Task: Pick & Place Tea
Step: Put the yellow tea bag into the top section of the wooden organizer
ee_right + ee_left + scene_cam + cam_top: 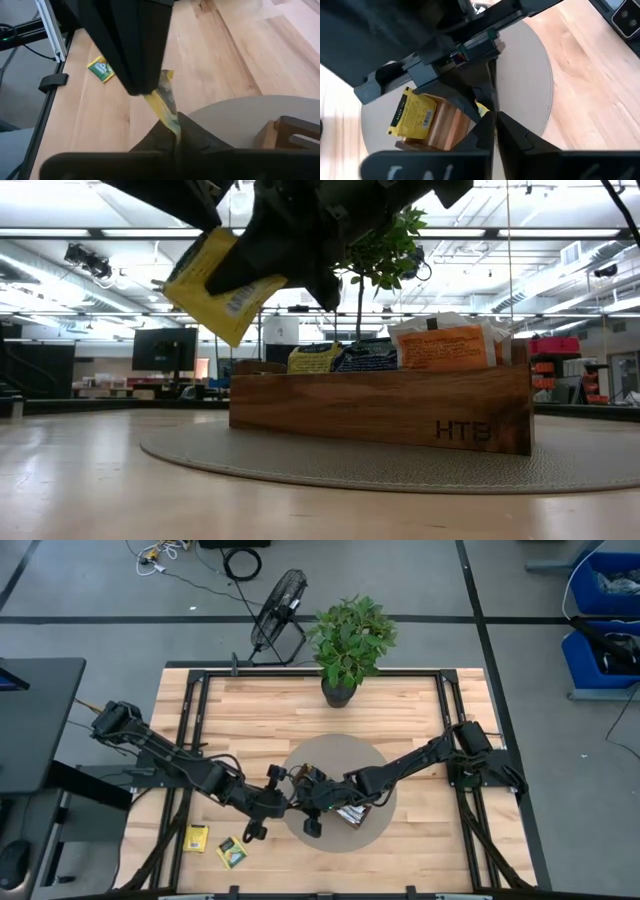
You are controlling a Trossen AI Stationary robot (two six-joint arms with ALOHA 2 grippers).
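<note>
Hanging in the air over the near-left edge of the mat, the small flat yellow paper tea sachet (215,285) is pinched from both ends at once, so this looks like a mid-air handover, not a pick or a drop. The right gripper (175,132) has its jaws closed on the sachet's lower edge. The right wrist view shows the yellow foil running straight into its fingertips. The left gripper (492,117) comes in from the opposite side, jaws drawn together at the sachet's other end, so I read it as clamped too. The likely reason for the double grip is that the left arm can reach the loose stock but the tray sits on the right arm's side. The sachet is clear of the long brown wooden divided tray (380,405) and not yet over any compartment. The tray already holds upright sachets: orange-and-white (445,345), dark navy (365,355) and yellow (315,358), stood on edge so they pack side by side. The tray sits on a round grey woven mat (335,755). Two more yellowish sachets (197,837) (232,854) lie flat on the pale wood-plank table (400,710) near its front-left corner, well apart from the tray. Risk: if one side pulls while both are clamped, the paper tears.
</note>
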